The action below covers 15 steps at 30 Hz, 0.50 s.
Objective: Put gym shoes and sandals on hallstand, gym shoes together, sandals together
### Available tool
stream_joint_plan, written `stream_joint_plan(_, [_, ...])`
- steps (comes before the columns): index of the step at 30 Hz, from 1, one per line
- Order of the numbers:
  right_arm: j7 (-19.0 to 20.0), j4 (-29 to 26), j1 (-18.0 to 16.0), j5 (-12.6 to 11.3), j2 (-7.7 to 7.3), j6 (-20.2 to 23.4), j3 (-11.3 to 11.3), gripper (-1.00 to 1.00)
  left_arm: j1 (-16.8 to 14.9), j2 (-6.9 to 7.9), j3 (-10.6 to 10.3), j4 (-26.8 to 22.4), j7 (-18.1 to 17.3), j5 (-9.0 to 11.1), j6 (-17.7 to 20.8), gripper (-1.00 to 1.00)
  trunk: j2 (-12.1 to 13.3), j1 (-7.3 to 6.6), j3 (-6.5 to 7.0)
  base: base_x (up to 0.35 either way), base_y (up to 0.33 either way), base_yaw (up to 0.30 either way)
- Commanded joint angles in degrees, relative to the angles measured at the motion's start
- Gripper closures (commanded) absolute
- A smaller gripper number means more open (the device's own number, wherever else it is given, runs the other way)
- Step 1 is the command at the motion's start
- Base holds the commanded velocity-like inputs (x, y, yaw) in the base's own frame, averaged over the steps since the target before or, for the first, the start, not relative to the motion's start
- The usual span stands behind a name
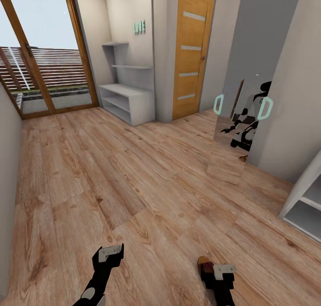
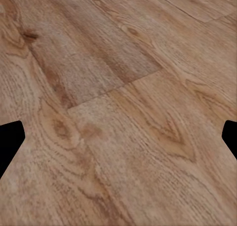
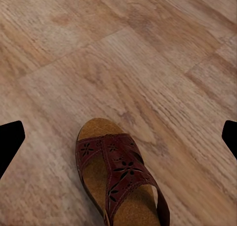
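Note:
One sandal (image 3: pixel 121 179), dark maroon with a cut-out strap and a tan footbed, lies on the corridor floor (image 1: pixel 133 185). My right gripper (image 1: pixel 220 270) hovers just over the sandal (image 1: pixel 205 265), open, its fingertips (image 3: pixel 11 142) wide of the sandal on both sides and not touching it. My left gripper (image 1: pixel 110 251) is open over bare planks (image 2: pixel 118 112). The pale-grey hallstand (image 1: pixel 127 99) stands far ahead against the back wall, its shelves bare. The gym shoes are out of view.
A wooden door (image 1: pixel 191 52) is right of the hallstand. A tall mirror (image 1: pixel 236 119) leans on the right wall and reflects the robot. Glass patio doors (image 1: pixel 40 52) fill the far left. A white shelf unit (image 1: pixel 307 203) juts in at the right edge.

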Motion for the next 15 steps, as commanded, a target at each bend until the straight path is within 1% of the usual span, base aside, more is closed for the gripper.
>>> stream_joint_plan(1, [0.0, 0.0, 0.0, 0.0, 0.0, 0.0, 0.0, -1.0, 0.0, 0.0, 0.0, 0.0, 0.0, 0.0, 0.0, -1.0, 0.0, 0.0, 0.0, 0.0, 0.0, 0.0])
stream_joint_plan(15, [0.0, 0.0, 0.0, 0.0, 0.0, 0.0, 0.0, -1.0, 0.0, 0.0, 0.0, 0.0, 0.0, 0.0, 0.0, -1.0, 0.0, 0.0, 0.0, 0.0, 0.0, 0.0])
